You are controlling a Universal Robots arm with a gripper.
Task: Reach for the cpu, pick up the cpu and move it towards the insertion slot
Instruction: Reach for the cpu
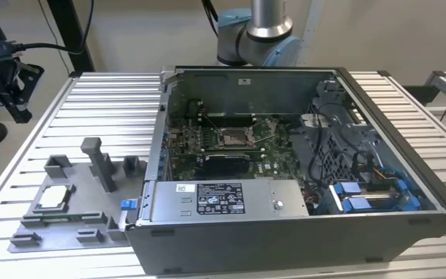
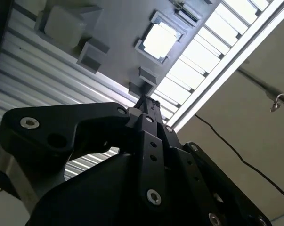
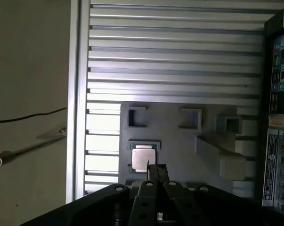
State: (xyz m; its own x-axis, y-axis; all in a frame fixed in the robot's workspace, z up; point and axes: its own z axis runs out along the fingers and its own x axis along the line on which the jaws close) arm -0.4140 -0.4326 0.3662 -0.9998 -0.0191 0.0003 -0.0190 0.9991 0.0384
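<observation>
The cpu (image 1: 55, 197) is a small silvery square chip lying flat in a pocket of the grey fixture plate (image 1: 68, 235), left of the computer case in the exterior view. Both wrist views show the cpu (image 2: 159, 40) (image 3: 144, 157) from above. My gripper (image 1: 18, 107) hangs high over the table's edge at the exterior view's left, well apart from the cpu. Its black fingers meet at the tip with nothing between them, so the gripper (image 2: 144, 100) (image 3: 156, 168) is shut. The insertion slot (image 1: 233, 138) is a silver-framed socket on the green board inside the case.
The open computer case (image 1: 301, 232) fills the exterior view's middle and right, with high walls around the board. A tall grey post (image 1: 99, 163) and several low blocks stand on the fixture plate. The ribbed metal table (image 1: 107, 110) lies beneath. Cables hang at the exterior view's left.
</observation>
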